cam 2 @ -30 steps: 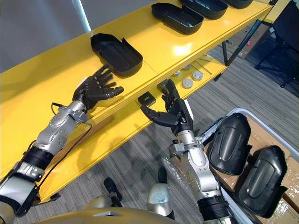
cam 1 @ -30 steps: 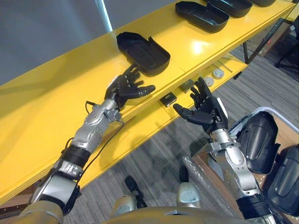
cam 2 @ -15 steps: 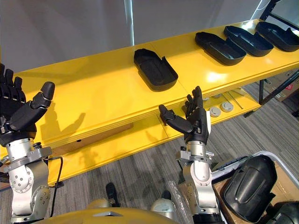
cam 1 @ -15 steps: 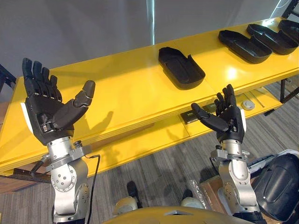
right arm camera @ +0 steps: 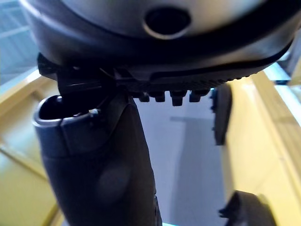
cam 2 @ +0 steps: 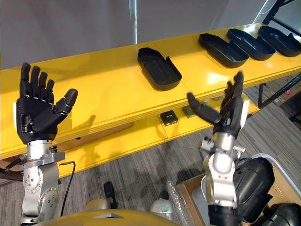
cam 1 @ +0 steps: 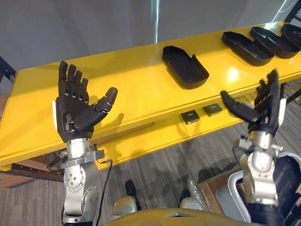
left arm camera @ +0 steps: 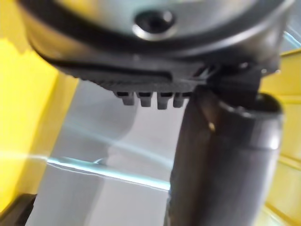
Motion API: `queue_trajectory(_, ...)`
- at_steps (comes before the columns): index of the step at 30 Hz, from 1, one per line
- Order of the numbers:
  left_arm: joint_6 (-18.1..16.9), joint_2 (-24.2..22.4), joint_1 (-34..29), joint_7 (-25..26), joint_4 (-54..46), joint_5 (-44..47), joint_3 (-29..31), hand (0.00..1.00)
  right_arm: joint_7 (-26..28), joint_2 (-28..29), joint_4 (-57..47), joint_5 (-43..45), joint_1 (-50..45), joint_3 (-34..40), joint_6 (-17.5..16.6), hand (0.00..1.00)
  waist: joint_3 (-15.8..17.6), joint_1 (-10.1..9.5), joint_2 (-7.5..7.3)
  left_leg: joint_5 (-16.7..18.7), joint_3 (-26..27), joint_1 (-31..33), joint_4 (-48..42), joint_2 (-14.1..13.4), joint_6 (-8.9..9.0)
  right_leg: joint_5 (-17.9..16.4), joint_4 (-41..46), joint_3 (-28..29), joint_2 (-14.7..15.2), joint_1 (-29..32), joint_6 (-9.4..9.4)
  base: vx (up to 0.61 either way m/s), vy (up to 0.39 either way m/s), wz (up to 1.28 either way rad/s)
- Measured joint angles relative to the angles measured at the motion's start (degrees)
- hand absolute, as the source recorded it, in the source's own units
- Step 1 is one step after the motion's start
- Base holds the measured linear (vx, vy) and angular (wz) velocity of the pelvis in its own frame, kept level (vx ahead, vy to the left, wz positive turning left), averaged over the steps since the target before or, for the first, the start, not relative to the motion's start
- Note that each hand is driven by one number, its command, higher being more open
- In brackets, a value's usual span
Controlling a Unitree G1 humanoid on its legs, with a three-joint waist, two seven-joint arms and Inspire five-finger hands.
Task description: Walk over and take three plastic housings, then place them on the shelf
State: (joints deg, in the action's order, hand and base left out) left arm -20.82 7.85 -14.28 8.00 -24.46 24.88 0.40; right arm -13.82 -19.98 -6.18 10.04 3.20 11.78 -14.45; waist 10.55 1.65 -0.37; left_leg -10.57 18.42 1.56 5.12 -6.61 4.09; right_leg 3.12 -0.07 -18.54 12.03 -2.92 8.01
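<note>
A black plastic housing [cam 1: 184,68] lies open side up on the yellow top shelf [cam 1: 131,89], with nothing touching it. Three more housings [cam 2: 223,47] lie in a row at the shelf's far right end. My left hand [cam 1: 75,113] is raised in front of the shelf's left part, palm towards me, fingers straight and empty. To the right, my right hand [cam 2: 225,110] is also lifted, open and empty, near the shelf's front edge. The thumbs [left arm camera: 225,155] [right arm camera: 99,174] stand clear in both wrist views, with nothing held.
A lower yellow shelf [cam 1: 155,136] carries two small black boxes [cam 1: 190,116]. At the lower right, a box on the floor holds more black housings [cam 2: 254,183]. Grey striped carpet [cam 2: 141,179] runs before the shelf.
One second ago my left hand touched the near housing; both hands have since drawn back and risen. Since half a second ago the right hand moved right and the left inward.
</note>
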Motion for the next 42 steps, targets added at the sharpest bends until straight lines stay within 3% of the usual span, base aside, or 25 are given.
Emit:
queue_trajectory(6,0.1,2.1,3.6,-1.3,0.4,0.2,-1.2,1.00,6.5,-6.5,16.4,12.0,14.3,-0.7,0.8,1.00,1.3,-1.96,-0.17,-0.7,-1.2,2.4,-0.3,-0.1,-0.37,0.5,0.3,-0.5,-0.3,1.7,-0.16,0.01,0.004,0.09)
queue_trajectory(13,0.1,4.3,10.7,-3.7,0.6,2.5,-1.5,1.00,12.8,-7.4,29.7,19.8,22.5,-2.9,4.2,1.00,8.0,-3.22,0.18,-1.4,-2.6,4.2,-0.3,0.2,-1.09,1.3,1.0,-1.8,-0.2,2.4,-0.01,0.00,0.016,0.12)
queue_trajectory(23,0.1,5.8,14.6,-4.4,1.5,2.5,-2.7,1.00,17.9,-10.8,31.4,22.1,27.1,-3.3,4.0,1.00,11.8,-2.64,1.83,-1.9,-2.6,5.0,-0.3,0.0,-1.41,0.8,2.3,-1.6,-0.2,3.9,-0.55,0.00,0.000,0.00)
queue_trajectory(35,0.1,6.0,14.6,-5.4,1.5,2.6,-2.7,1.00,23.9,-11.3,32.3,22.5,27.2,-3.4,3.9,1.00,12.2,-2.50,1.77,-2.0,-2.7,5.0,-0.3,-0.1,-1.38,0.4,2.9,-1.5,-0.2,4.1,-1.18,0.00,0.000,0.00)
queue_trajectory(42,0.1,6.1,14.6,-6.7,1.5,2.6,-2.8,1.00,24.7,-11.3,32.3,23.0,27.1,-3.5,3.9,1.00,12.3,-2.40,1.66,-2.1,-2.7,4.9,-0.3,-0.1,-1.34,0.4,2.9,-1.5,-0.2,4.1,-1.17,0.00,0.000,0.00)
